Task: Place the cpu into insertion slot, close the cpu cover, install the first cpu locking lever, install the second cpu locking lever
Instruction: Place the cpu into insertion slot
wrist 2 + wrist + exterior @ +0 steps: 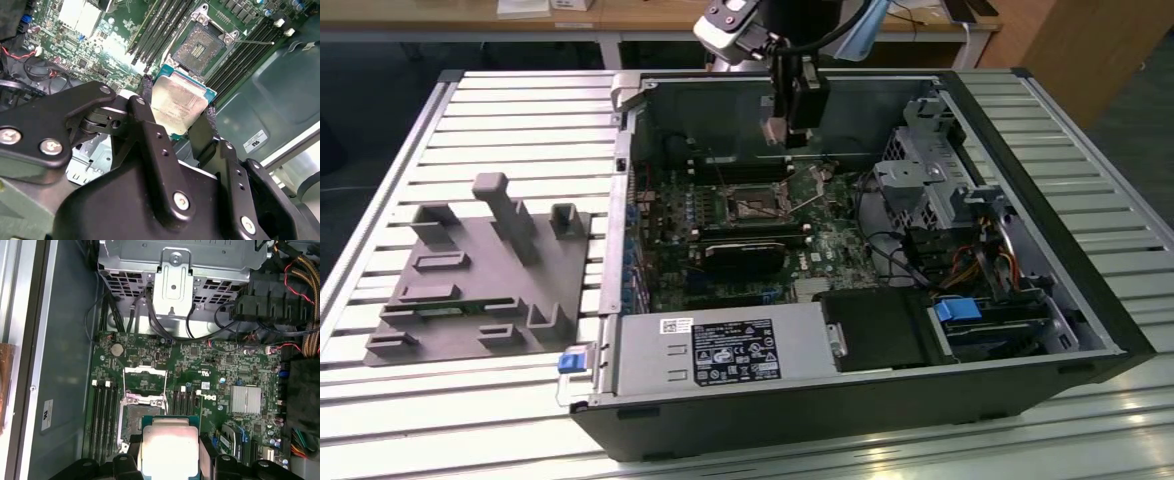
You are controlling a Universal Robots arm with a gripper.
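We start with the slatted desk (494,110), which carries an open computer case (1107,330) laid on its side so the motherboard (220,370) faces up and can be reached from above. In the exterior view, a grey fixture (480,270) sits at nine o'clock of the case.

The gripper (794,125) hangs inside the case. It is toward twelve o'clock of the insertion slot (758,205) and clear above the board. Its fingers (146,90) pinch the cpu (177,107) by two opposite edges, a hold that we judge leaves the underside free to meet the contacts.

The cpu is held flat, with its pale metal top facing the wrist cameras and its underside toward the board. Being square, it has no long axis. In the first wrist view its edges run parallel to the slot's rim.

The cpu cover (145,371) stands swung open, leaving the slot's brownish contact field (198,48) bare. The cpu is near the slot but apart from it and is not seated.
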